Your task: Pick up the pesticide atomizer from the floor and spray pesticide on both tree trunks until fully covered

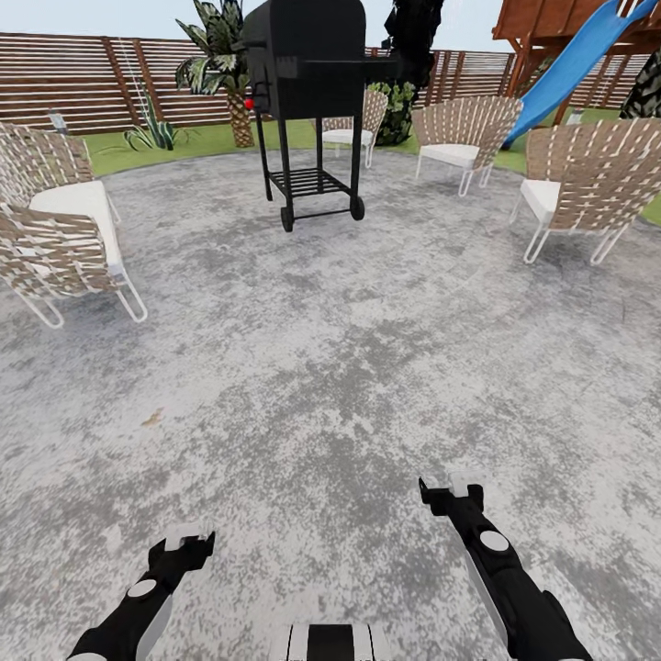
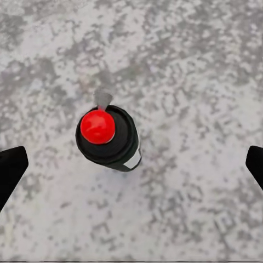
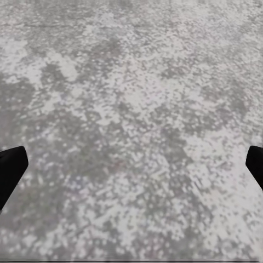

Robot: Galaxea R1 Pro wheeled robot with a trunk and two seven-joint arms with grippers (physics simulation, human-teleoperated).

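- The grey mottled stone paving [image 1: 330, 367] spreads across most of the head view; a strip of green grass [image 1: 197, 138] borders its far edge, and behind that runs the brown slatted wooden fence [image 1: 83, 78]
- A wooden play structure with a blue slide [image 1: 574, 60] rises at the far right; a short palm [image 1: 225, 64] stands by the fence at the far left of the grill
- A black grill on a wheeled stand [image 1: 308, 101] sits on the far part of the paving; woven chairs with white cushions ring the paved area, one at the near left [image 1: 55, 225], one at the right [image 1: 588, 188], one further back at centre-right [image 1: 464, 133], and another partly hidden behind the grill
- The left tool [image 1: 188, 540] hangs low over the paving at the bottom left of the head view; in its wrist view the two dark fingertips [image 2: 12, 167] stand far apart at the picture's edges, so the tool is spread
- The right tool [image 1: 452, 487] reaches out at the bottom right; its fingertips [image 3: 11, 164] likewise sit wide apart, spread over bare paving
- The pesticide atomizer [image 2: 109, 137], black with a red top and a white label patch, stands upright on the paving; in the left wrist view it lies between the spread fingers, touching neither
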